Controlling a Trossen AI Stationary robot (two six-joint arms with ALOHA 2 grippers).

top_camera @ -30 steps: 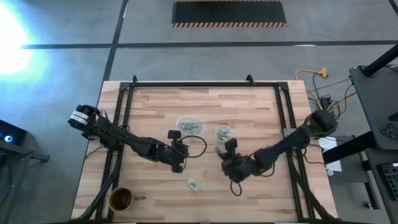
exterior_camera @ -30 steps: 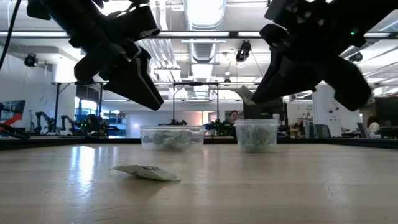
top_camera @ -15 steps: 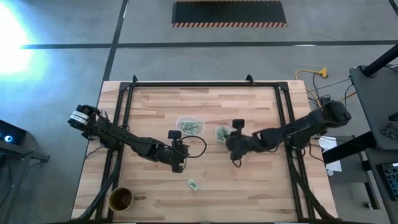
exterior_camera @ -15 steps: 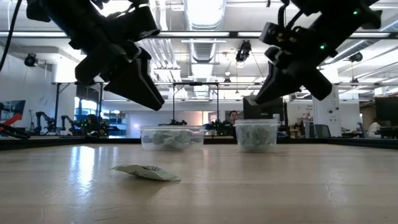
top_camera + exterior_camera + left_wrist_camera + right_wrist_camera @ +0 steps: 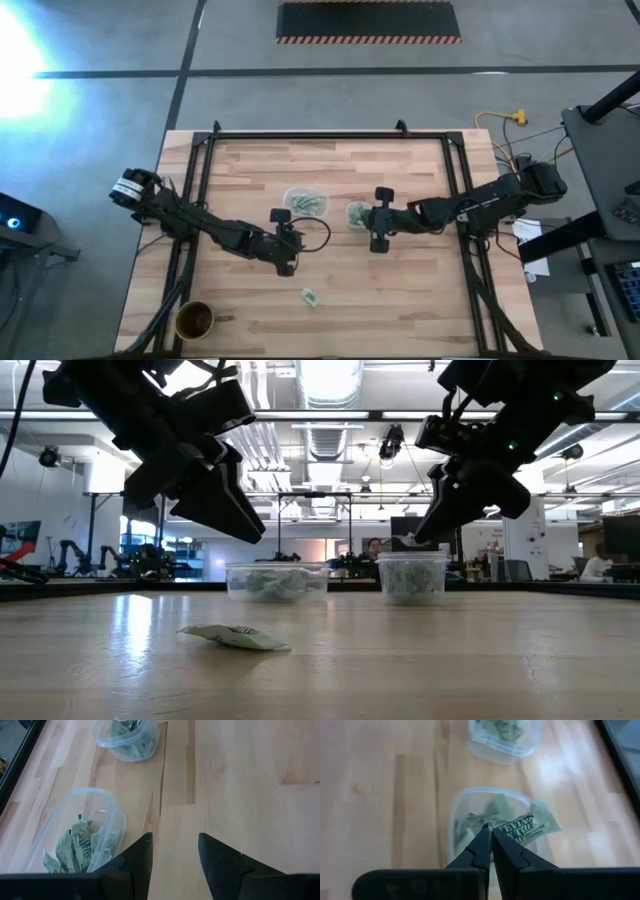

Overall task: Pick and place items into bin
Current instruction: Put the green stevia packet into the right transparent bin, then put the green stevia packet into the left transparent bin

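Your right end effector (image 5: 489,836) has swung from the near surface to just over the right bin (image 5: 492,827), clamped on a packet (image 5: 527,828): release next. Left end effector (image 5: 175,851) waits open; one packet (image 5: 311,296) lies near.

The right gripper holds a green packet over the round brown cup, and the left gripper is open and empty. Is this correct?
Not quite. The right wrist view shows the right gripper holding the green packet over a clear plastic container, not the cup. The left gripper is open and empty.
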